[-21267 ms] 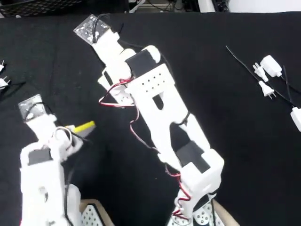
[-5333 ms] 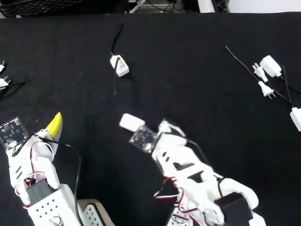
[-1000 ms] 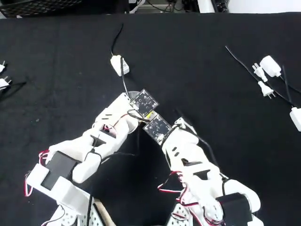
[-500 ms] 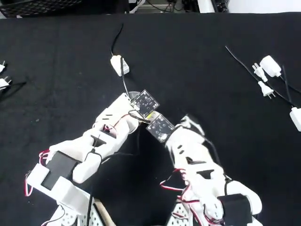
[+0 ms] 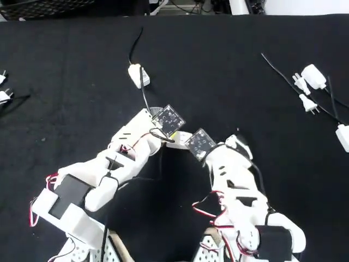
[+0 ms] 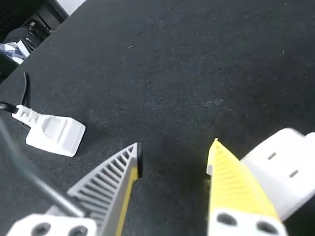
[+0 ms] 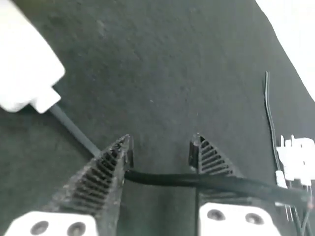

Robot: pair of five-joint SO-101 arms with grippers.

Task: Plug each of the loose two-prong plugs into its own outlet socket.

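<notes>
1. From where I stand, both arms lean in over the middle of the black table [image 5: 71, 43]. The left one comes from the near left and the right one from the near right, and their wrists almost meet.
2. The outlet socket [image 6: 283, 164], a white block with two slots in its face, lies on the cloth between the two wrists. It sits hard against the outer side of the left arm's yellow finger [image 6: 236, 184].
3. The left gripper [image 6: 175, 145] has its fingers partly open, with bare cloth in the gap. It has hold of nothing (the socket is outside the jaws, not in them).
4. The right gripper [image 7: 161, 138] is likewise parted. A black cord [image 7: 162, 179] runs across the gap low down between its two dark fingers, and the fingers are not closed on it. Whose cord it is I can't tell.
5. A white connector [image 5: 138, 75] on its own black lead lies farther up the table, well apart from the socket. I can't tell whether it is a plug or a socket.
6. The loose two-prong plugs [image 5: 308, 102] lie in a small cluster near the table's right edge, well away from both arms and not plugged in.
7. A couple of small white pieces [image 5: 4, 97] sit at the far left edge, too small to make out.
</notes>
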